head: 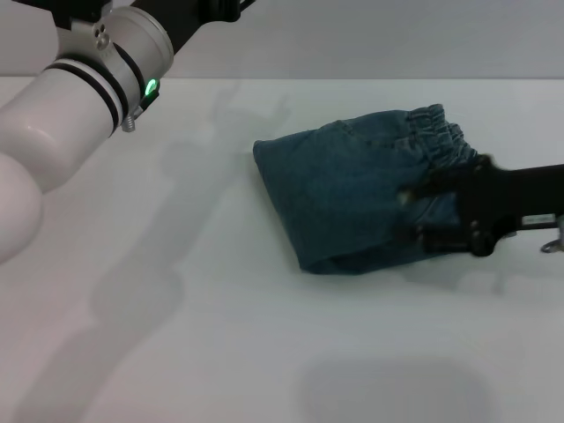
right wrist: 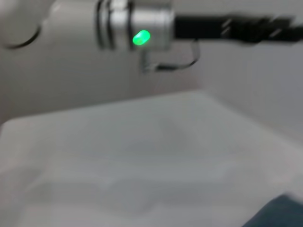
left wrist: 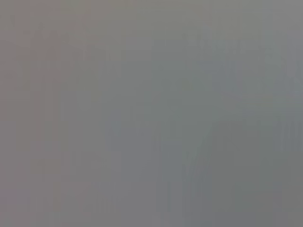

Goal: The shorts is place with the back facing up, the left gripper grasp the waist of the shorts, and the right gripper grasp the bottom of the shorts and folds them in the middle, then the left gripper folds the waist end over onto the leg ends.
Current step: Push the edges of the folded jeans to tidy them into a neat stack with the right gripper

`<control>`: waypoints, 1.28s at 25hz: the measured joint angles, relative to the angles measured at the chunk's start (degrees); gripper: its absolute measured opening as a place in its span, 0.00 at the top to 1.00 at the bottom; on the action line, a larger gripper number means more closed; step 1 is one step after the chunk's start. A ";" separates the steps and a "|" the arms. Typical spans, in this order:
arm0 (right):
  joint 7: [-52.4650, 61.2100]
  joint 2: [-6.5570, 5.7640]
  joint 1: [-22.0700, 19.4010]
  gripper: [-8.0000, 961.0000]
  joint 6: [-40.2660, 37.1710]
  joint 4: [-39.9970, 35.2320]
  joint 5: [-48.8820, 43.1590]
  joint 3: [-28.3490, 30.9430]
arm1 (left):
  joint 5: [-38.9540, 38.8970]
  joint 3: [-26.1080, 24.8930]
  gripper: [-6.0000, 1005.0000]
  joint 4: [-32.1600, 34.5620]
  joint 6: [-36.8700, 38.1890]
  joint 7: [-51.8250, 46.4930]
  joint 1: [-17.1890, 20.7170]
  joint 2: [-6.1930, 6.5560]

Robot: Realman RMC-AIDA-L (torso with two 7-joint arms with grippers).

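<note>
The shorts (head: 344, 185) lie folded into a compact blue denim bundle on the white table (head: 176, 335), right of centre. Their ruffled elastic waist end (head: 436, 132) is on top at the far right; the leg ends and the bottom of the shorts are hidden under the fold. My right gripper (head: 416, 216) comes in from the right, well above the bundle's right edge, open with denim showing between its fingers. My left gripper (right wrist: 236, 28) is raised high at the far left, well away from the shorts. A corner of the shorts (right wrist: 279, 213) shows in the right wrist view.
The left arm (head: 79, 79) with its green light (head: 151, 87) crosses the upper left of the head view, above the table. The left wrist view shows only flat grey.
</note>
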 joint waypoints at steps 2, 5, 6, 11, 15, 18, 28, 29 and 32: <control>1.45 0.21 3.55 0.47 -1.10 1.71 -5.34 -0.81 | 0.03 -0.08 0.15 -0.13 -0.19 -0.01 0.17 -0.01; 1.93 0.23 5.31 0.47 -0.87 3.61 -6.78 -1.81 | 0.03 -0.34 0.15 -0.17 -0.12 -0.02 0.20 -0.01; 2.38 0.23 6.15 0.47 -0.53 4.48 -7.19 -2.23 | 0.04 -0.51 0.15 -0.07 0.04 -0.05 0.27 -0.01; 5.71 0.19 10.13 0.47 3.30 8.09 -7.92 -4.44 | 0.02 -0.87 0.15 0.79 0.48 -0.40 0.58 -0.02; 10.07 0.32 13.11 0.47 7.87 11.02 -7.94 -7.65 | 0.01 -0.86 0.15 1.02 0.57 -0.47 1.15 -0.02; 11.86 0.63 14.51 0.47 10.61 12.42 -7.58 -11.41 | 0.01 -0.86 0.15 1.31 0.58 -0.47 1.88 -0.01; 22.88 0.28 16.98 0.47 7.73 9.58 -9.04 -18.31 | 0.16 -1.72 0.15 1.16 0.39 -0.47 3.77 0.07; 23.86 0.27 17.16 0.47 7.47 9.36 -10.01 -18.34 | 0.16 -1.79 0.15 1.11 0.39 -0.47 3.77 0.07; 25.35 0.34 18.06 0.47 7.77 10.09 -12.41 -18.89 | 0.25 -1.96 0.15 1.00 0.39 -0.47 3.79 0.07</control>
